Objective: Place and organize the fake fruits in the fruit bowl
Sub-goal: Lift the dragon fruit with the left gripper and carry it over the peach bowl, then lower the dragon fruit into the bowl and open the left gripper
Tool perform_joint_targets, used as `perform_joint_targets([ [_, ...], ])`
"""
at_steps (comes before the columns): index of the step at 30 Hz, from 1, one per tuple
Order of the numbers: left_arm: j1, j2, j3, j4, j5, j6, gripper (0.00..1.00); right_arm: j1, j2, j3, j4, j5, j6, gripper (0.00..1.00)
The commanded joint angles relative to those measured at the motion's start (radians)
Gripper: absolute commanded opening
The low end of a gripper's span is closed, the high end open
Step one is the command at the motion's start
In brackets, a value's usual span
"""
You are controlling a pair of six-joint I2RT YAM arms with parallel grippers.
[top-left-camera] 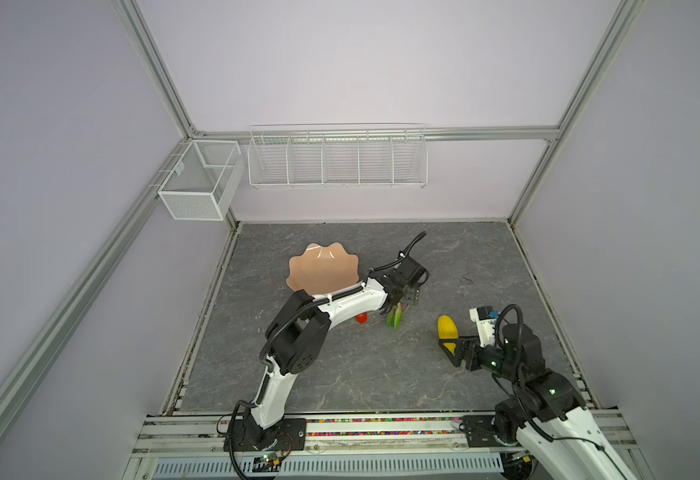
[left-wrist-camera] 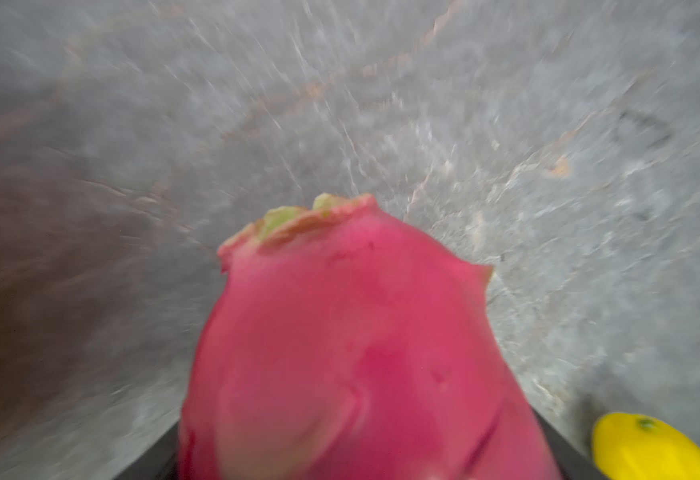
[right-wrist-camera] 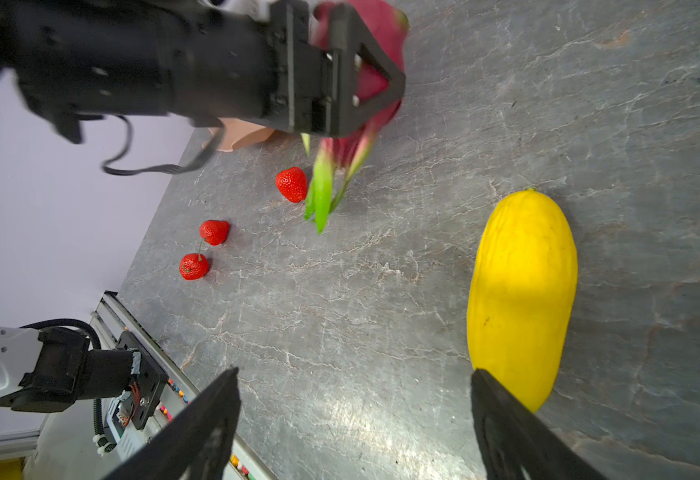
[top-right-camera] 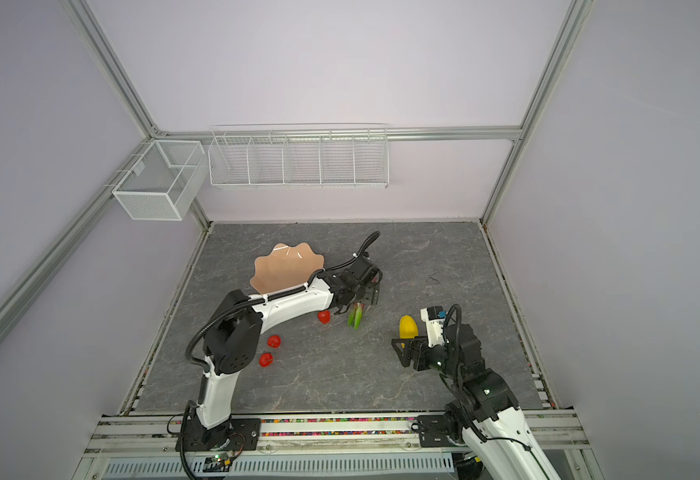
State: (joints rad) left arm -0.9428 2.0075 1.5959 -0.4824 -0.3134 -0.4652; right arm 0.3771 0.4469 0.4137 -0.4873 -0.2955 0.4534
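Observation:
My left gripper [top-left-camera: 402,301] is shut on the magenta dragon fruit [right-wrist-camera: 381,25], whose green leafy tips [top-right-camera: 356,319] hang down toward the table. The fruit [left-wrist-camera: 361,353] fills the lower middle of the blurred left wrist view. The peach-pink fruit bowl [top-left-camera: 323,270] sits empty behind the left forearm. Three red strawberries [top-right-camera: 324,317] [top-right-camera: 274,341] [top-right-camera: 266,360] lie on the table left of the dragon fruit. The yellow oblong fruit [right-wrist-camera: 523,291] lies on the right. My right gripper [right-wrist-camera: 354,374] is open and empty, with one finger close beside the yellow fruit's end.
Both white wire baskets, a long one [top-left-camera: 337,160] and a mesh box [top-left-camera: 201,178], hang on the back and left walls above the table. The left arm's elbow [top-left-camera: 298,340] hides two strawberries in a top view. A metal rail [top-left-camera: 381,432] runs along the front edge.

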Motion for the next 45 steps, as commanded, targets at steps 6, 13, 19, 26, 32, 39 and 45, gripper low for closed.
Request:
perform_joint_targets([
  [6,0.12,-0.277,-0.102,-0.12,-0.082,0.055,0.8,0.109,0.26,0.164,0.219,-0.046,-0.027,0.88],
  [13,0.338,-0.306,-0.148,-0.176,0.032,0.096,0.8,0.357,0.523,0.332,0.334,0.061,-0.058,0.88],
  [19,0.448,-0.167,-0.051,-0.238,0.064,0.123,0.81,0.485,0.699,0.434,0.418,0.134,-0.058,0.88],
  [26,0.491,-0.028,0.046,-0.277,0.051,0.14,0.81,0.528,0.765,0.455,0.446,0.168,-0.058,0.88],
  [32,0.51,0.042,0.059,-0.266,0.05,0.149,0.82,0.528,0.762,0.454,0.421,0.185,-0.073,0.88],
  [39,0.527,0.078,0.053,-0.234,0.054,0.165,0.87,0.528,0.763,0.449,0.414,0.189,-0.075,0.88],
  [45,0.532,0.091,0.056,-0.228,0.042,0.171,0.89,0.528,0.766,0.444,0.403,0.2,-0.074,0.88],
])
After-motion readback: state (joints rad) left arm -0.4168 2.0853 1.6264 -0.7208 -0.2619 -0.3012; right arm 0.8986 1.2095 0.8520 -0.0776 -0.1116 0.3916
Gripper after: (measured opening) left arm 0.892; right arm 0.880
